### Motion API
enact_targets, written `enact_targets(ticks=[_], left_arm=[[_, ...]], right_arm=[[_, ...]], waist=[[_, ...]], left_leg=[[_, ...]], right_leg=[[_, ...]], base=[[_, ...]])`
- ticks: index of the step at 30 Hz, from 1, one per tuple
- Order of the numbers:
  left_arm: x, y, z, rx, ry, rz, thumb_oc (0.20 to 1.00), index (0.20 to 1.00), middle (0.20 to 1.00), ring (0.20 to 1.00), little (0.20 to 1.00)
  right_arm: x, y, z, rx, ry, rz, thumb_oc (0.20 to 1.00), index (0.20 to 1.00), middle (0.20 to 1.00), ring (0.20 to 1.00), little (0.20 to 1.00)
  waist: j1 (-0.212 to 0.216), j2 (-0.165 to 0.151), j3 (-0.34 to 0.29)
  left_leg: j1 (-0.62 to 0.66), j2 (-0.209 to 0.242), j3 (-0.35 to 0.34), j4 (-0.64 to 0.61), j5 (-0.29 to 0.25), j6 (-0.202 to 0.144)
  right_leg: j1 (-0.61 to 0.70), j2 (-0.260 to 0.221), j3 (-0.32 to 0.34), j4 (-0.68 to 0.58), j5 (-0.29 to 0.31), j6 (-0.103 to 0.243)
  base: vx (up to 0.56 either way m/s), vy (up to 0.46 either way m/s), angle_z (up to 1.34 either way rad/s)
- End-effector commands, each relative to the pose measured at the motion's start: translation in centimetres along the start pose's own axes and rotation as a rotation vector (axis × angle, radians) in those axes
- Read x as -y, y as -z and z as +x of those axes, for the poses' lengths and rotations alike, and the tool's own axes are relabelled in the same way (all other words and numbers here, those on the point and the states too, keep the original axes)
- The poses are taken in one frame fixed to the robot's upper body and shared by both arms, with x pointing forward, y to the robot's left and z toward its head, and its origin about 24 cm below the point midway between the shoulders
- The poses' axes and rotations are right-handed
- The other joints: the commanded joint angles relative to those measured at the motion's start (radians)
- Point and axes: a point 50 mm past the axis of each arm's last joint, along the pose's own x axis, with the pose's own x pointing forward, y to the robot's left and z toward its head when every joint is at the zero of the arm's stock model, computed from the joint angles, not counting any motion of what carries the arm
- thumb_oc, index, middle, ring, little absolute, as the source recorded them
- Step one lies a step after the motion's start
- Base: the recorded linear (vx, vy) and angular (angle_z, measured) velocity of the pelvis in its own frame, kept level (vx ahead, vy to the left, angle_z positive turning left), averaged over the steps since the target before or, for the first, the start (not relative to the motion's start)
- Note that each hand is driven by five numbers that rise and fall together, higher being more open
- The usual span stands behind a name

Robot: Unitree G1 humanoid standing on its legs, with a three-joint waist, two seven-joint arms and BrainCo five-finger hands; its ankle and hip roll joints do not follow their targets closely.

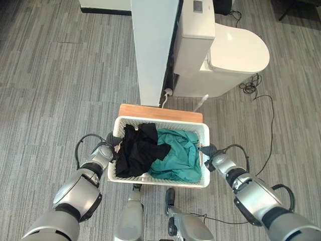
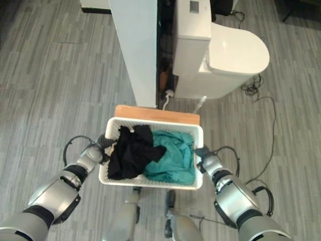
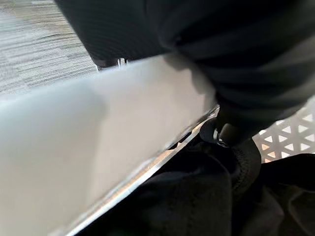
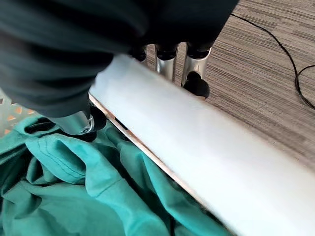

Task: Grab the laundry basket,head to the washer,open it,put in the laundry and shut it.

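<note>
White perforated plastic frames the moment: a rectangular laundry basket (image 1: 160,123) sits on a small wooden bench (image 1: 160,111) at 12 o'clock from the robot, a black garment (image 1: 135,149) heaped beside a teal garment (image 1: 175,153) inside. The left hand (image 1: 108,150) clamps the basket's 9 o'clock rim, fingers curled outside and thumb hooked inside over the black cloth; the right hand (image 1: 213,159) grips the 3 o'clock rim likewise, thumb (image 4: 81,123) pressing by the teal cloth. Beyond the bench, at 12 to 1 o'clock, stand a tall white panel (image 1: 153,50) and a white toilet (image 1: 225,55) on grey striped carpet (image 1: 50,90). Lifting well likely means raising both arms evenly, keeping the basket level so nothing spills.
</note>
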Motion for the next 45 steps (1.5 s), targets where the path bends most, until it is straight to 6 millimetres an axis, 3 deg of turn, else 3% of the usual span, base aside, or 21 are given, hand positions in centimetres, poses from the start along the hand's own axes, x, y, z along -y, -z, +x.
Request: enact_targets(ticks=[1,4,5,7,13,16,17,18,20,22,24,27,28,29,32,33,36,40,42,44,45], left_arm=[[1.9,1.7,-0.5,-0.063,0.056,-0.051,0.200,0.200,0.200,0.200,0.200],[2.8,2.5,-1.1,-0.047,0.091,-0.112,0.200,0.200,0.200,0.200,0.200],[3.5,3.2,-1.7,-0.033,0.125,-0.135,0.200,0.200,0.200,0.200,0.200],[3.6,3.3,-1.9,-0.021,0.135,-0.144,0.200,0.200,0.200,0.200,0.200],[3.7,2.9,-2.8,0.052,0.178,-0.185,0.200,0.200,0.200,0.200,0.200],[4.0,2.9,-3.4,0.082,0.209,-0.209,0.200,0.200,0.200,0.200,0.200],[3.8,3.1,-3.6,0.095,0.218,-0.214,0.200,0.200,0.200,0.200,0.200],[3.8,3.1,-3.6,0.094,0.218,-0.214,0.200,0.200,0.200,0.200,0.200],[3.2,3.1,-3.8,0.108,0.222,-0.220,0.200,0.200,0.200,0.200,0.200],[2.7,3.9,-4.2,0.100,0.229,-0.227,0.200,0.200,0.200,0.200,0.200],[2.3,5.6,-5.0,0.065,0.236,-0.240,0.200,0.200,0.200,0.200,0.200],[2.0,7.0,-5.5,0.032,0.226,-0.280,0.200,0.200,0.200,0.200,0.200],[1.9,7.1,-5.6,0.029,0.226,-0.280,0.200,0.200,0.200,0.200,0.200],[1.8,7.8,-5.8,0.010,0.213,-0.307,0.200,0.200,0.200,0.200,0.200],[2.0,8.0,-6.0,0.002,0.203,-0.340,0.200,0.200,0.200,0.200,0.200],[1.7,7.8,-5.9,0.016,0.180,-0.372,0.200,0.200,0.200,0.200,0.200],[2.1,7.4,-5.9,0.025,0.190,-0.389,0.200,0.200,0.200,0.200,0.200],[3.2,6.2,-5.6,0.045,0.221,-0.415,0.200,0.200,0.200,0.200,0.200],[4.0,4.9,-5.1,0.064,0.242,-0.417,0.200,0.200,0.200,0.200,0.200],[4.8,3.5,-4.6,0.084,0.262,-0.418,0.200,0.200,0.200,0.200,0.200],[5.1,2.8,-4.4,0.099,0.270,-0.425,0.200,0.200,0.200,0.200,0.200]], right_arm=[[2.1,-0.4,-0.1,0.070,0.066,-0.051,0.200,0.200,0.200,0.200,0.200],[2.6,0.5,-0.5,0.092,0.075,-0.015,0.200,0.200,0.200,0.200,0.200],[3.0,1.7,-0.9,0.086,0.082,0.009,0.200,0.200,0.200,0.200,0.200],[3.4,2.1,-1.1,0.088,0.091,0.021,0.200,0.200,0.200,0.200,0.200],[6.3,6.5,-2.8,0.037,0.171,0.114,0.200,0.200,0.200,0.200,0.200],[7.4,8.7,-3.7,-0.007,0.194,0.145,0.200,0.200,0.200,0.200,0.200],[7.9,9.3,-3.8,-0.026,0.198,0.156,0.200,0.200,0.200,0.200,0.200],[7.9,9.3,-3.8,-0.027,0.198,0.156,0.200,0.200,0.200,0.200,0.200],[8.2,11.0,-4.3,-0.072,0.200,0.187,0.200,0.200,0.200,0.200,0.200],[8.1,12.6,-4.8,-0.114,0.187,0.207,0.200,0.200,0.200,0.200,0.200],[7.4,14.6,-5.2,-0.184,0.154,0.252,0.200,0.200,0.200,0.200,0.200],[6.4,15.9,-5.3,-0.243,0.121,0.278,0.200,0.200,0.200,0.200,0.200],[6.3,15.9,-5.3,-0.244,0.118,0.277,0.200,0.200,0.200,0.200,0.200],[5.4,16.1,-5.1,-0.264,0.085,0.286,0.200,0.200,0.200,0.200,0.200],[4.9,16.4,-5.2,-0.275,0.076,0.305,0.200,0.200,0.200,0.200,0.200],[4.7,16.5,-5.3,-0.278,0.075,0.319,0.200,0.200,0.200,0.200,0.200],[4.4,16.3,-5.1,-0.277,0.069,0.328,0.200,0.200,0.200,0.200,0.200],[4.2,15.7,-4.9,-0.253,0.067,0.317,0.200,0.200,0.200,0.200,0.200],[4.5,14.9,-4.6,-0.226,0.076,0.316,0.200,0.200,0.200,0.200,0.200],[4.6,14.4,-4.3,-0.213,0.078,0.308,0.200,0.200,0.200,0.200,0.200],[4.4,14.0,-4.1,-0.208,0.065,0.300,0.200,0.200,0.200,0.200,0.200]], waist=[[0.021,-0.014,0.000],[0.021,-0.014,-0.017],[0.020,-0.011,-0.027],[0.020,-0.011,-0.029],[-0.006,0.002,-0.035],[-0.029,0.012,-0.037],[-0.044,0.011,-0.038],[-0.041,0.010,-0.041],[-0.038,0.025,-0.043],[-0.022,0.045,-0.065],[0.012,0.062,-0.116],[0.057,0.058,-0.175],[0.061,0.056,-0.174],[0.094,0.042,-0.204],[0.116,0.024,-0.222],[0.114,0.019,-0.222],[0.121,0.023,-0.222],[0.098,0.035,-0.197],[0.094,0.045,-0.168],[0.096,0.046,-0.137],[0.095,0.038,-0.118]], left_leg=[[0.061,-0.010,-0.006,0.069,-0.199,0.058],[0.071,-0.016,0.000,0.080,-0.218,0.065],[0.075,-0.022,0.004,0.095,-0.234,0.071],[0.076,-0.025,0.006,0.105,-0.241,0.074],[0.062,-0.075,0.030,0.208,-0.306,0.105],[0.070,-0.110,0.073,0.222,-0.330,0.130],[0.066,-0.110,0.111,0.233,-0.334,0.139],[0.063,-0.110,0.114,0.233,-0.334,0.139],[0.055,-0.087,0.148,0.234,-0.322,0.149],[0.065,-0.064,0.175,0.218,-0.305,0.152],[0.088,-0.033,0.244,0.195,-0.293,0.157],[0.092,-0.019,0.306,0.187,-0.297,0.153],[0.099,-0.020,0.311,0.187,-0.302,0.154],[0.084,-0.017,0.347,0.192,-0.290,0.151],[0.058,-0.012,0.383,0.213,-0.287,0.148],[0.019,0.013,0.402,0.243,-0.272,0.129],[-0.025,0.058,0.417,0.276,-0.248,0.102],[-0.039,0.141,0.398,0.267,-0.157,0.042],[-0.050,0.145,0.322,0.212,-0.079,0.018],[-0.064,0.081,0.134,0.185,-0.071,-0.002],[-0.068,0.027,0.051,0.223,-0.101,-0.007]], right_leg=[[-0.126,-0.065,0.017,0.062,0.038,0.029],[-0.114,-0.073,0.021,0.061,0.037,0.031],[-0.106,-0.081,0.025,0.063,0.036,0.034],[-0.104,-0.086,0.027,0.066,0.036,0.036],[-0.116,-0.127,0.053,0.118,0.045,0.055],[-0.162,-0.153,0.102,0.125,0.106,0.087],[-0.205,-0.166,0.123,0.134,0.164,0.117],[-0.209,-0.166,0.127,0.136,0.164,0.117],[-0.216,-0.151,0.107,0.221,0.094,0.112],[-0.188,-0.161,0.015,0.318,0.019,0.094],[-0.111,-0.212,-0.115,0.431,-0.055,0.074],[0.000,-0.271,-0.183,0.447,-0.067,0.086],[0.005,-0.273,-0.178,0.445,-0.067,0.089],[0.066,-0.298,-0.187,0.405,-0.032,0.100],[0.113,-0.278,-0.154,0.347,-0.028,0.111],[0.141,-0.239,-0.115,0.256,-0.110,0.105],[0.154,-0.213,-0.122,0.186,-0.152,0.087],[0.150,-0.131,-0.103,0.143,-0.183,0.032],[0.119,-0.088,-0.094,0.134,-0.169,0.009],[0.091,-0.067,-0.079,0.143,-0.158,-0.005],[0.076,-0.063,-0.062,0.149,-0.142,-0.010]], base=[[0.01,0.033,-0.01],[0.03,0.064,-0.02],[0.01,0.075,-0.03],[-0.01,0.077,-0.02],[-0.05,0.158,-0.06],[-0.14,0.297,-0.35],[-0.16,0.213,-0.49],[-0.19,0.147,-1.06],[-0.19,0.116,-1.11],[-0.14,0.109,-0.40],[-0.10,0.079,-0.95],[-0.03,-0.018,-1.43],[-0.10,-0.131,-0.89],[-0.14,-0.147,-0.92],[-0.18,-0.228,-1.14],[-0.14,-0.208,-0.80],[-0.21,-0.282,-0.59],[-0.21,-0.357,-0.39],[-0.30,-0.277,-0.12],[-0.27,-0.219,-0.31],[-0.21,-0.177,-0.27]])
